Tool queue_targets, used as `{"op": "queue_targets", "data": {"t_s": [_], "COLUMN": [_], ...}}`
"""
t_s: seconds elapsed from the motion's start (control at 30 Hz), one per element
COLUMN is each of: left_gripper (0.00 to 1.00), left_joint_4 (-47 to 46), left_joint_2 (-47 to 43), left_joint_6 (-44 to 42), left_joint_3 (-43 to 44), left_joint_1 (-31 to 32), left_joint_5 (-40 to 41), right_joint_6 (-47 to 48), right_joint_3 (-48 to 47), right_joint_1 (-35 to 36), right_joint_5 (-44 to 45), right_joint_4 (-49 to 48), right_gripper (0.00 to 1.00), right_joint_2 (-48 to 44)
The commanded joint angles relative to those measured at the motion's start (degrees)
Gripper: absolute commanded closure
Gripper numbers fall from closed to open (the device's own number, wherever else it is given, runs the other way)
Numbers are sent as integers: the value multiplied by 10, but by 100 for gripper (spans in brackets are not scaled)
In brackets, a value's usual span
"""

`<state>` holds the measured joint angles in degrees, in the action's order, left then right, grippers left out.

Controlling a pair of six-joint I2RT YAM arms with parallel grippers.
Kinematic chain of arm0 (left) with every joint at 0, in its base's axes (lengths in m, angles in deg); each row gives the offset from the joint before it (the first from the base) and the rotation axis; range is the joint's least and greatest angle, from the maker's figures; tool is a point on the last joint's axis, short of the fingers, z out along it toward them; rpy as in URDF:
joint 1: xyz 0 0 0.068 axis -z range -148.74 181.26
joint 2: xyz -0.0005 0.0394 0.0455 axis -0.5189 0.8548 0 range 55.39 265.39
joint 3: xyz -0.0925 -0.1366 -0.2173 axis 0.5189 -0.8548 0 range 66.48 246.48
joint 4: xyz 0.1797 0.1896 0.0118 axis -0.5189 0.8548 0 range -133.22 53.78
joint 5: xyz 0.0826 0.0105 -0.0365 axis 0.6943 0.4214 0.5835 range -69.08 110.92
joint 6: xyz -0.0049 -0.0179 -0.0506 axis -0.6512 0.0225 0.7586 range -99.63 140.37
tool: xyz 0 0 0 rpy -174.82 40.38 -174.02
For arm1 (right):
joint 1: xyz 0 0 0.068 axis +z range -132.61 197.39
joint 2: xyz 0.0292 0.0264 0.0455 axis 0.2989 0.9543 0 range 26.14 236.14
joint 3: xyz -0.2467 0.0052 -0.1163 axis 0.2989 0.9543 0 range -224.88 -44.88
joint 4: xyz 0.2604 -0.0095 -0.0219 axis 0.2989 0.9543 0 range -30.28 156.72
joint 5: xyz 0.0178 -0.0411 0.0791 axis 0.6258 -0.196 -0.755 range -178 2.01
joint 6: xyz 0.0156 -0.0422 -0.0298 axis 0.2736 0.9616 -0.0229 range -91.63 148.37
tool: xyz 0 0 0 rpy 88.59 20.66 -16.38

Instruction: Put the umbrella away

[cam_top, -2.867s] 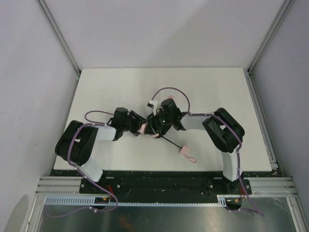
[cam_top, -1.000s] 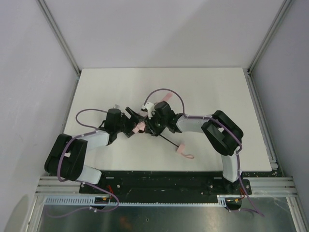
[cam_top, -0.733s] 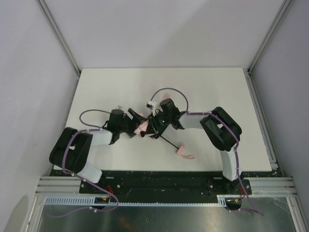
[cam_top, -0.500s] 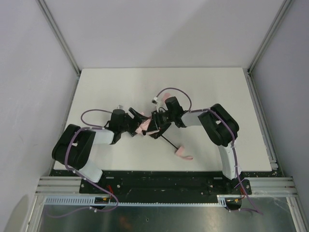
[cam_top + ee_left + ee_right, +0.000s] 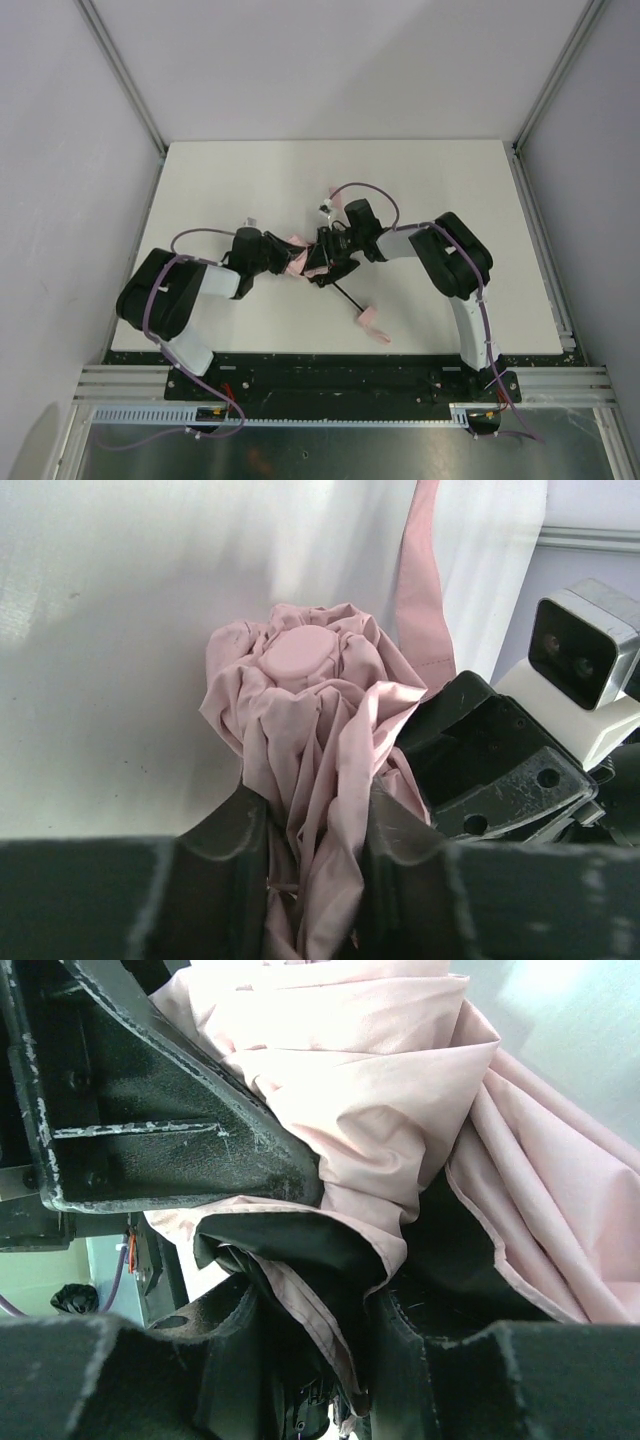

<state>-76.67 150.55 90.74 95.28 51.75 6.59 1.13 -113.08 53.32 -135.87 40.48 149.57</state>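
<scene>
One pale pink fabric folding umbrella (image 5: 300, 670) lies mid-way across the white table (image 5: 400, 180) between two arms, its thin black shaft (image 5: 345, 292) and small pink handle (image 5: 366, 320) pointing toward the near edge. The left gripper (image 5: 310, 820) pinches the bunched canopy narrowly. The right gripper (image 5: 315, 1310) clamps a fabric fold. Step judged: gathering the canopy. The next move likely calls for compacting the folds without slipping.

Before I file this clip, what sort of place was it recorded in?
Most likely a lab robot test cell: a white table boxed in by plain panels on aluminium rails, with a left arm and right arm bolted at its near edge.
</scene>
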Motion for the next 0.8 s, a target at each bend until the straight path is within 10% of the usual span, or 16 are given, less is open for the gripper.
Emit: {"op": "queue_targets", "data": {"t_s": [0.0,0.33,0.6,0.77], "left_gripper": [83,11,8,25], "left_joint_4": [68,35,11,-30], "left_joint_2": [47,-14,28,43], "left_joint_6": [-54,-54,-36,-30], "left_joint_3": [-29,-54,-50,-49], "left_joint_1": [17,17,18,18], "left_joint_5": [30,7,-1,5], "right_joint_6": [26,25,7,5], "right_joint_3": [-10,-10,-8,-8], "right_joint_1": [28,31,40,51], "right_joint_5": [-38,-43,-55,-79], "right_joint_4": [38,41,8,-13], "right_gripper": [100,100,100,100], "right_joint_2": [-3,-41,-67,-79]}}
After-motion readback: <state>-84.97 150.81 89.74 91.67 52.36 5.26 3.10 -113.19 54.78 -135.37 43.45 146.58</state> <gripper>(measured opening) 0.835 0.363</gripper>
